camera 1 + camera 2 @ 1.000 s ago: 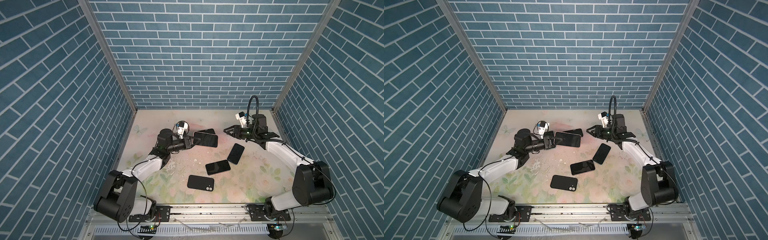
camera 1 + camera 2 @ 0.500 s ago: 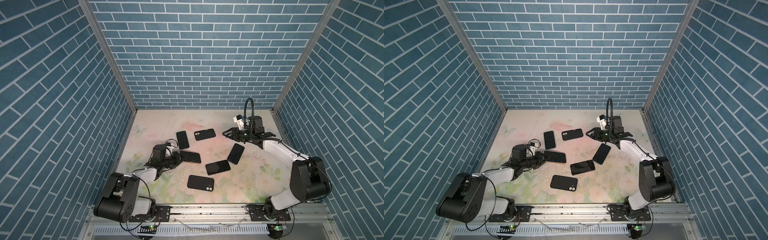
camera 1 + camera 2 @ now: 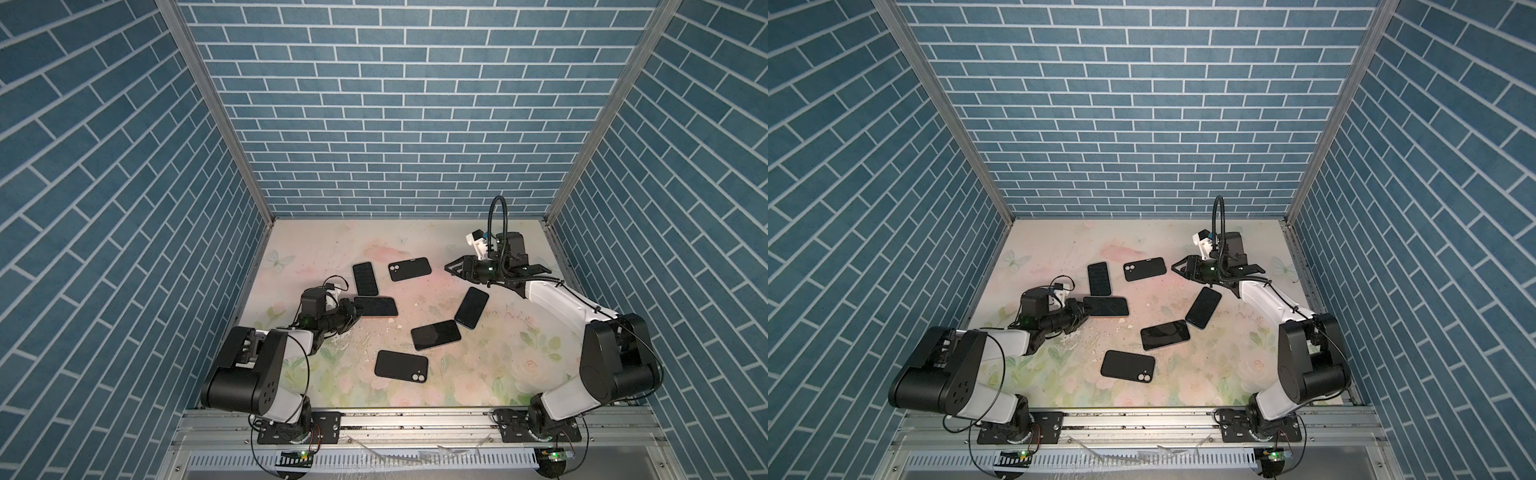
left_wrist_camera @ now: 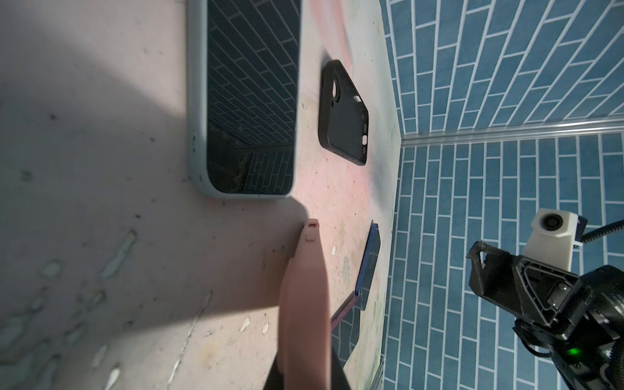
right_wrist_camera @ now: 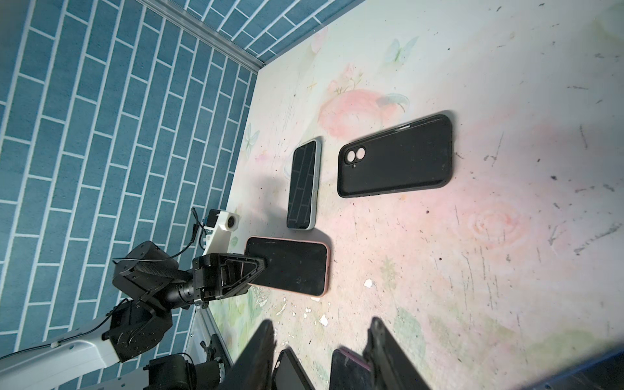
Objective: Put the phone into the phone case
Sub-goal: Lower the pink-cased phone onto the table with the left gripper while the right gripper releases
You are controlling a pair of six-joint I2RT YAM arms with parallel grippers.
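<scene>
A phone in a pink case (image 3: 376, 306) (image 3: 1106, 306) lies flat on the floral table. My left gripper (image 3: 354, 311) (image 5: 261, 265) is shut on its near end. In the left wrist view the pink case (image 4: 304, 297) runs edge-on out from between the jaws. My right gripper (image 3: 453, 270) (image 5: 320, 324) hangs open and empty above the back right of the table, apart from every phone. An empty black phone case (image 3: 409, 269) (image 4: 344, 111) lies open side up beyond the held phone. Another black case (image 3: 401, 365) lies near the front.
A phone in a pale grey-green case (image 3: 365, 278) (image 5: 304, 185) lies screen up just behind the held one. Two bare-looking phones (image 3: 471, 308) (image 3: 436, 335) lie in the middle, below the right gripper. Blue brick walls close in three sides; a metal rail (image 3: 415, 419) runs along the front.
My left arm has drawn back and come down, bringing the pink-cased phone from mid-air near the back onto the table at the left. The right gripper has barely moved.
</scene>
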